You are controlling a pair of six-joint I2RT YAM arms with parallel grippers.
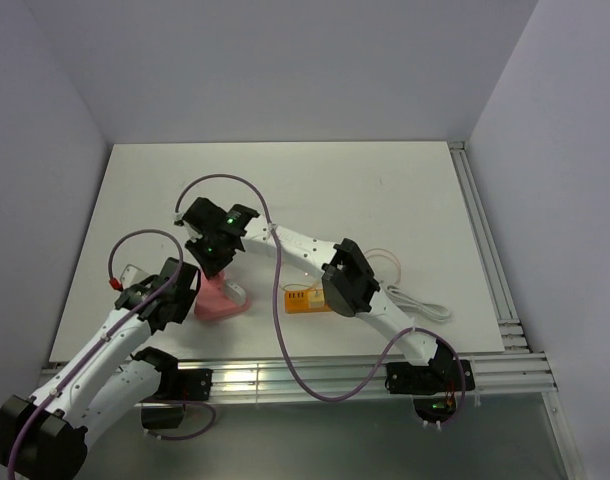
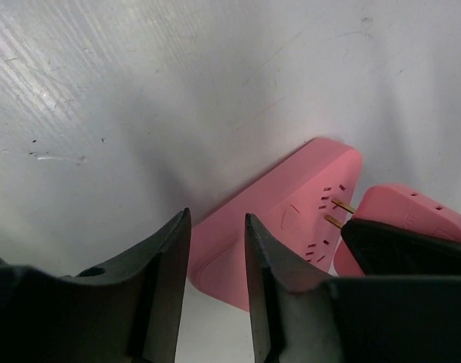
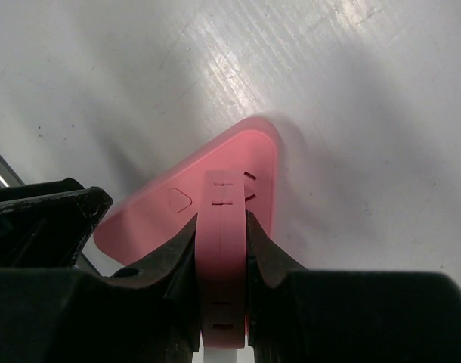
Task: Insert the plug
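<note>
A pink power strip [image 1: 223, 303] lies flat near the table's front left. My right gripper [image 3: 221, 219] is shut on a pink plug [image 3: 223, 257] and holds it over the strip's [image 3: 162, 208] socket end. In the left wrist view the plug [image 2: 412, 212] has two brass prongs [image 2: 338, 212] whose tips sit at the socket slots, most of their length bare. My left gripper [image 2: 217, 221] hangs over the strip's [image 2: 291, 219] other end. Its jaws stand a little apart, a corner of the strip shows in the gap, and no contact is visible.
An orange block [image 1: 307, 298] with a white cable [image 1: 417, 303] lies under the right arm. A small white object [image 1: 132, 271] sits right of the left arm. Aluminium rails [image 1: 490, 265] run along the right side and the near edge.
</note>
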